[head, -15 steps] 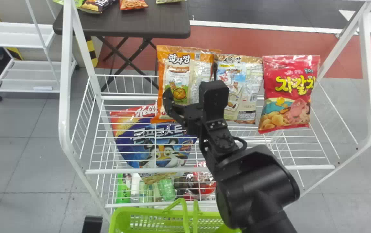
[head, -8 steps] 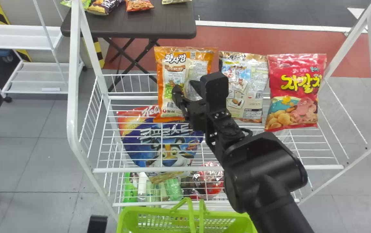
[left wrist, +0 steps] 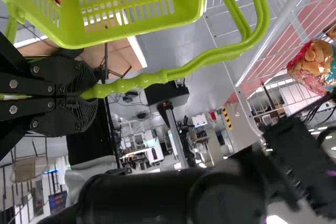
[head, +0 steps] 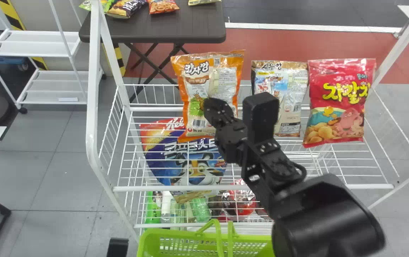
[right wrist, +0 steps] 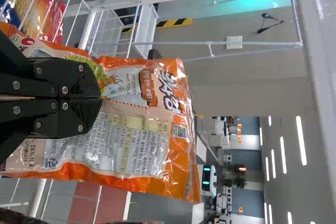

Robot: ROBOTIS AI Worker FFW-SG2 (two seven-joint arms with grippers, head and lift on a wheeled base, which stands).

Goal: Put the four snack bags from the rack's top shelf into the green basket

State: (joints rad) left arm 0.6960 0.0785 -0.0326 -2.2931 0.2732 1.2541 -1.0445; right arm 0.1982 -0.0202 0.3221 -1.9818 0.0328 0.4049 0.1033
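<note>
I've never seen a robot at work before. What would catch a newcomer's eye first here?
Probably the orange snack bag, leftmost of three bags on the white wire rack, pinched by the black right gripper. Next, the vivid red bag toward the right end of the top shelf. Low in front, the bright green basket stands out, its handle held by the left gripper.

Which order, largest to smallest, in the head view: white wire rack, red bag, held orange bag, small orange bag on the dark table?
1. white wire rack
2. red bag and held orange bag: too alike to rank
3. small orange bag on the dark table, though farther off
</note>
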